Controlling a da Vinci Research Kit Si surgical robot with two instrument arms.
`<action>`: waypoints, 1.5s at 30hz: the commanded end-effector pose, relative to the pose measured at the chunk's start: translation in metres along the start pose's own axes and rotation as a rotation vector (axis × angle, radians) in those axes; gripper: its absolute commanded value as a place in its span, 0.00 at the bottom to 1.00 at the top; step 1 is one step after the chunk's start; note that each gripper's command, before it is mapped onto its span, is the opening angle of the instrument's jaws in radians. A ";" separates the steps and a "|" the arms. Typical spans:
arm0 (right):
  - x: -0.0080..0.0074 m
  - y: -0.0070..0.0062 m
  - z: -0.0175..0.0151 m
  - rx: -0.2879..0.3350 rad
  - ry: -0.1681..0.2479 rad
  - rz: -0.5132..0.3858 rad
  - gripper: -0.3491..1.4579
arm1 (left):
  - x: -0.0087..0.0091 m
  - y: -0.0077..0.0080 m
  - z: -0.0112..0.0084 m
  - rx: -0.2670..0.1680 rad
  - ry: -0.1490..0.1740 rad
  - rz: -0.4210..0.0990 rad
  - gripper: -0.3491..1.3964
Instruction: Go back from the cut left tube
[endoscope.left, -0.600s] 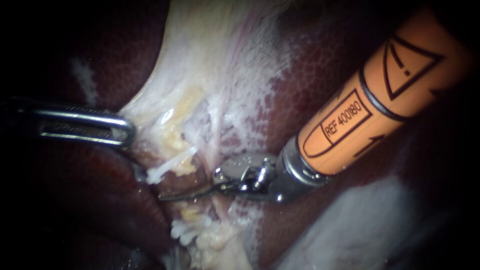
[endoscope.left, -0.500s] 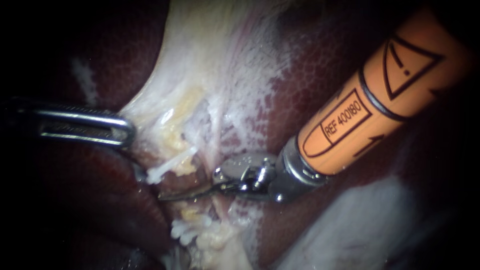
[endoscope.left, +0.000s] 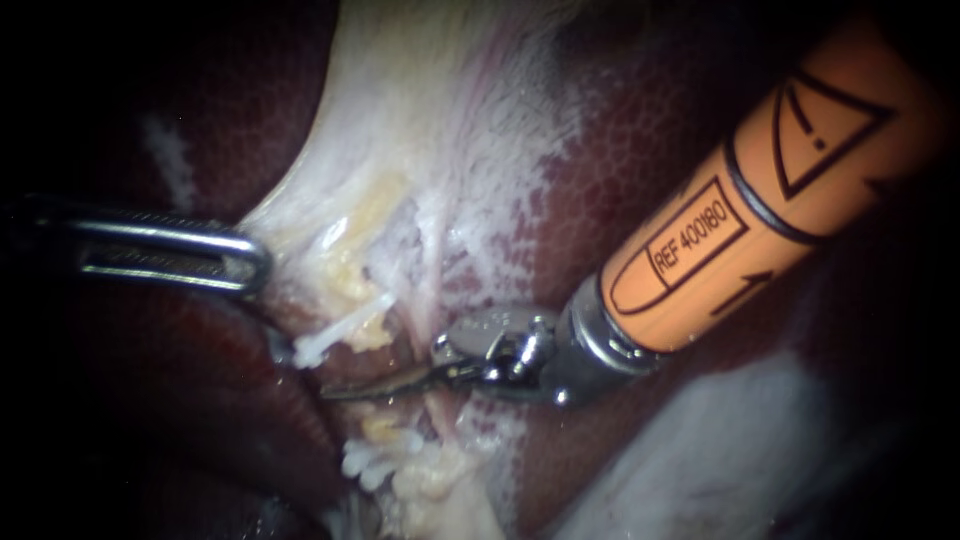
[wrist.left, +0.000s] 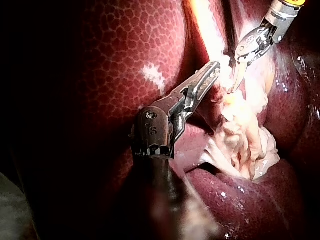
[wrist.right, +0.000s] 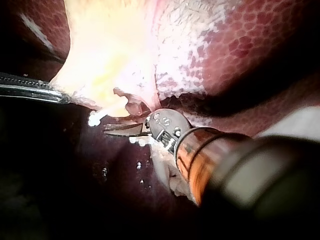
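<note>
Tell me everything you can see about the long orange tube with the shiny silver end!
That is my right instrument, coming in from the upper right. Its thick shaft is orange with black markings and looks like smooth plastic. Then come a silver metal collar and a small hinged wrist. Its two thin, dark, curved blades lie shut together, holding nothing. They point left, close over the pale, stringy tissue beside the dark red liver.

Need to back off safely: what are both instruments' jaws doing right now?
Left instrument: shut on pale tissue.
Right instrument: blades shut, holding nothing.
</note>
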 end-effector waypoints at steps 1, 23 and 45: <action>-0.0001 0.0001 0.0001 -0.005 0.001 -0.001 0.32 | 0.0000 0.0000 0.0000 0.000 0.000 0.000 0.00; -0.0009 -0.0002 -0.0011 -0.013 0.007 -0.029 0.64 | 0.0002 0.0001 0.0001 -0.001 0.000 0.001 0.00; -0.0023 -0.0015 -0.0127 -0.190 0.076 -0.251 0.86 | 0.0006 0.0003 0.0003 -0.002 0.000 0.004 0.00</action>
